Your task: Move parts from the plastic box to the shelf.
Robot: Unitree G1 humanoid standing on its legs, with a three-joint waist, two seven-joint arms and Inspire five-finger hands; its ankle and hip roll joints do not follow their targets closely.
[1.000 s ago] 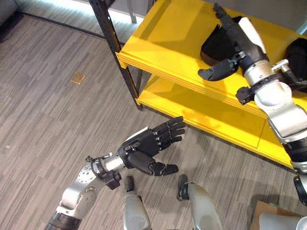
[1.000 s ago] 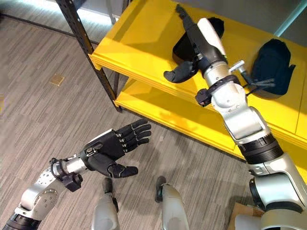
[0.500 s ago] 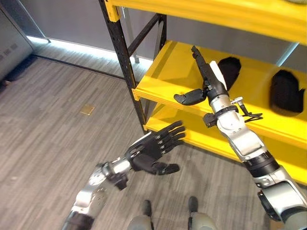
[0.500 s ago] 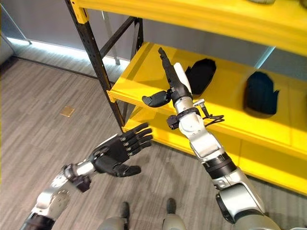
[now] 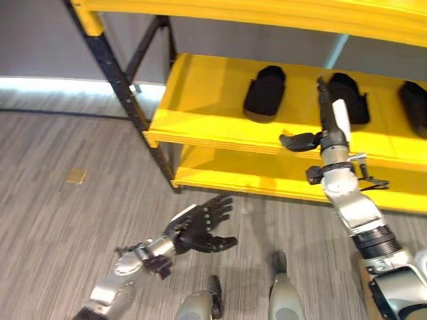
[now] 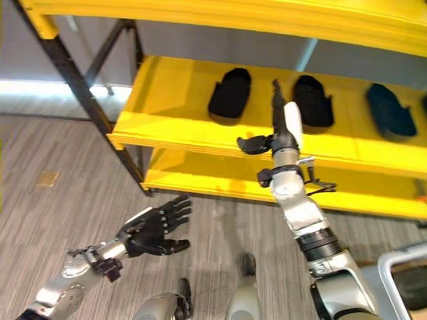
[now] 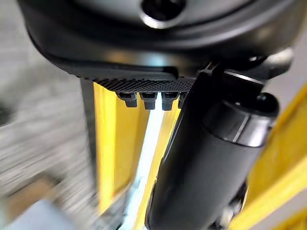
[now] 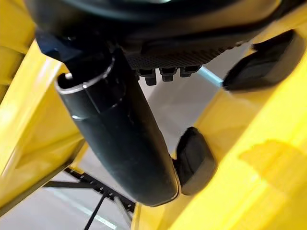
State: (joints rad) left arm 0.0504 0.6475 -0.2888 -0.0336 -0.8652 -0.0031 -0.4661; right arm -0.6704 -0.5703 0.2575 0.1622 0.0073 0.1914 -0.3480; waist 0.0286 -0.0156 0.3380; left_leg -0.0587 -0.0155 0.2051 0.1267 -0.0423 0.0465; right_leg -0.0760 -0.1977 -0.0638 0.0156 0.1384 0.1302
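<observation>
Parts [image 6: 230, 95] sit dark on your yellow shelf [image 6: 170, 117], three in a row along the middle tier in the right eye view: one at about 11 o'clock from the right hand, a second [image 6: 313, 101] just past it at 1 o'clock, a third [image 6: 390, 111] farther off at 2 o'clock. You can see a fourth dark edge at the far right, too cut off to identify.

Your right hand [image 6: 283, 130] is raised in front of the shelf's front lip, fingers straight and pointing up, thumb stuck out sideways toward 9 o'clock; it holds nothing. Its wrist view shows the thumb with two parts beyond it on the yellow board.

Your left hand [image 5: 193, 230] hangs low over the grey plank floor [image 5: 60, 220], at 5 o'clock from the shelf's black post [image 5: 117, 73], fingers spread apart and empty.

A pale box rim [image 6: 403, 280] shows at 4 o'clock, contents not visible.
</observation>
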